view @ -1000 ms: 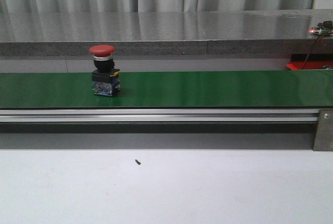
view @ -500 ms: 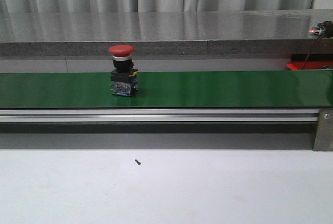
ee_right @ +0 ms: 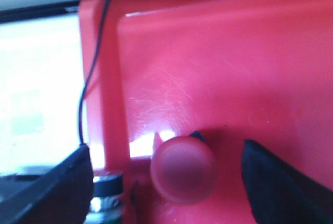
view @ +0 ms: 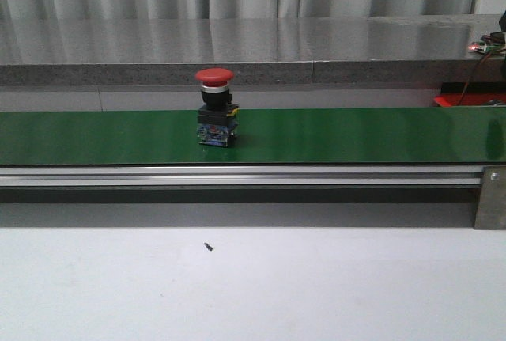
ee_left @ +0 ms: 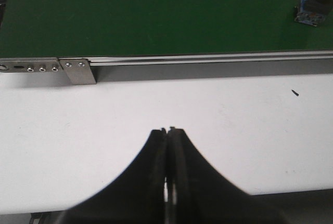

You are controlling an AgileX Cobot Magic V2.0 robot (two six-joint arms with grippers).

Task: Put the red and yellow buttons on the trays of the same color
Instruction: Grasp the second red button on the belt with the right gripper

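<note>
A red button (view: 216, 111) with a mushroom cap and a black-and-blue base stands upright on the green belt (view: 356, 135); it also shows in the left wrist view as the red button (ee_left: 314, 7) at the picture's edge. My left gripper (ee_left: 169, 130) is shut and empty over the white table, well short of the belt. My right gripper (ee_right: 166, 182) is open over the red tray (ee_right: 218, 68). Another red button (ee_right: 183, 169) stands in the tray between the spread fingers (ee_right: 52, 187), with gaps on both sides. A corner of the red tray (view: 468, 100) shows at the far right. Yellow button and yellow tray are out of view.
An aluminium rail (view: 237, 175) with an end bracket (view: 490, 198) runs along the belt's near side. A grey ledge (view: 253, 72) lies behind the belt. A black cable (ee_right: 93, 63) crosses the tray's rim, and a black-and-silver cylinder (ee_right: 106, 195) sits beside it. A small dark speck (view: 209, 246) lies on the table.
The red button on the green belt has travelled to the right, staying upright. Nothing else in the front view has moved, except that a dark part of my right arm has come in at the right edge.
</note>
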